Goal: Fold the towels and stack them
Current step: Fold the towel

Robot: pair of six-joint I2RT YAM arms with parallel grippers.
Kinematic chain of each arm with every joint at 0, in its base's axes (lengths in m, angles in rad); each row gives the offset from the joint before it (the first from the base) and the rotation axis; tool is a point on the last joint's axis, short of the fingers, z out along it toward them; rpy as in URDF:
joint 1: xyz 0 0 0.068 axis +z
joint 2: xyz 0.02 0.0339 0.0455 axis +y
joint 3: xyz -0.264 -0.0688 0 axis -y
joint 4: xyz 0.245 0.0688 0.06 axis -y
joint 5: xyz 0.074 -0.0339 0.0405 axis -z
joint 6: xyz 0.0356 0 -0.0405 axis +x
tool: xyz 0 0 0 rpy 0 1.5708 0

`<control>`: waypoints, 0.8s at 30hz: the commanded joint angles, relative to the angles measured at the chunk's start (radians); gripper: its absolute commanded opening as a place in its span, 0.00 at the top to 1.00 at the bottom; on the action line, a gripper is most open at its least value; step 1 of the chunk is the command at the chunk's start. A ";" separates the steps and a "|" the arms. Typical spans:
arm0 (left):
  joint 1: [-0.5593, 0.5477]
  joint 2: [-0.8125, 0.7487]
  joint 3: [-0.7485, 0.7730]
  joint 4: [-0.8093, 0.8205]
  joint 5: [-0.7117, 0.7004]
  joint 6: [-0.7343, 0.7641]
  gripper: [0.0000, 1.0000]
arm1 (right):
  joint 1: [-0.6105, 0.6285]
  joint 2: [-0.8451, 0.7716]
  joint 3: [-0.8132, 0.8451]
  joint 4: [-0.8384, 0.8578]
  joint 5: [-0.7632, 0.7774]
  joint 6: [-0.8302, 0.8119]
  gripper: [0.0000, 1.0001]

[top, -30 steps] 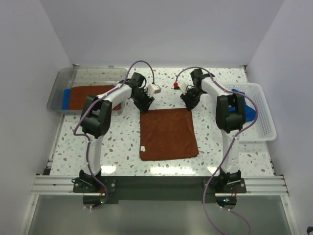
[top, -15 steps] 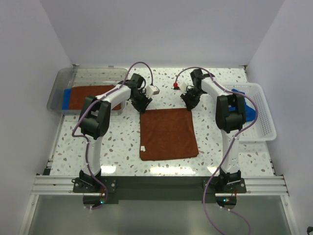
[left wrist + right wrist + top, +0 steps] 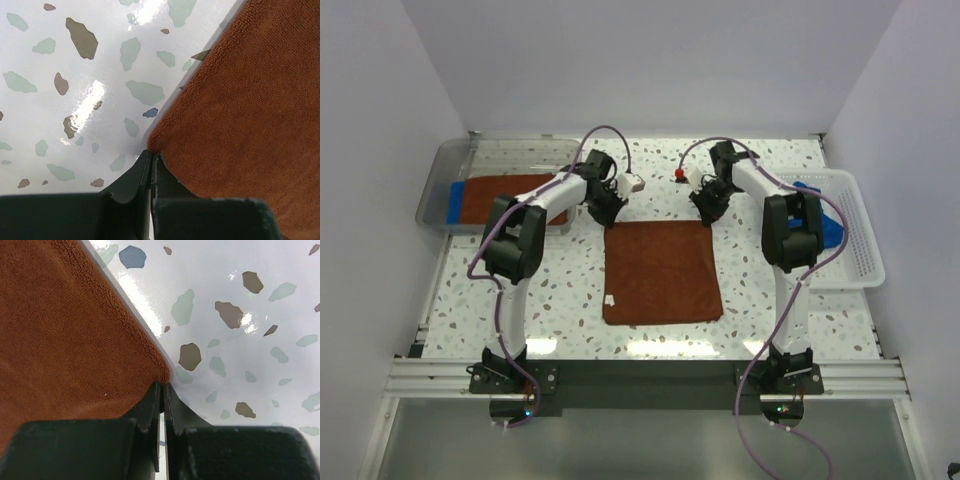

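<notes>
**Stock on my screens: one towel laid out, both far corners pinched**

- Entry 1, spread brown towel (image 3: 663, 272): I log it flat and roughly square at the middle of the speckled surface (image 3: 500, 290), between my two arms. A small white tag (image 3: 611, 301) sits by its near left edge.
- Entry 2, left claw (image 3: 605, 217): down at the towel's far left corner. On my left wrist feed the two fingers (image 3: 131, 180) are pressed together, with only a hairline slit between them. The corner of the terry runs right into their tips, so I record the claw as pinched on that corner.
- Entry 3, right claw (image 3: 708, 217): down at the far right corner. My right wrist feed shows the same thing: fingers (image 3: 181, 415) closed tight, and the cloth's corner caught at their tips.
- Entry 4, clear tray (image 3: 450, 160): at the far left of the surface. It holds a folded brown towel (image 3: 505, 198), with a blue towel (image 3: 456, 200) showing at its left end.
- Entry 5, white mesh basket (image 3: 855, 230): at the right edge of the surface. Loose blue cloth (image 3: 833, 233) lies inside, partly hidden behind my right arm.
</notes>
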 commanded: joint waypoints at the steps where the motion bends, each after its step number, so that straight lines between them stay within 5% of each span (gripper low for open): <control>1: 0.012 0.102 -0.042 -0.121 -0.088 -0.005 1.00 | 0.003 -0.045 -0.036 0.059 0.052 0.027 1.00; 11: 0.013 -0.056 0.055 0.046 -0.292 -0.044 1.00 | 0.006 -0.280 -0.090 0.314 0.124 0.160 1.00; 24: -0.013 -0.615 -0.236 0.298 -0.422 -0.125 1.00 | 0.021 -0.686 -0.310 0.417 0.185 0.188 1.00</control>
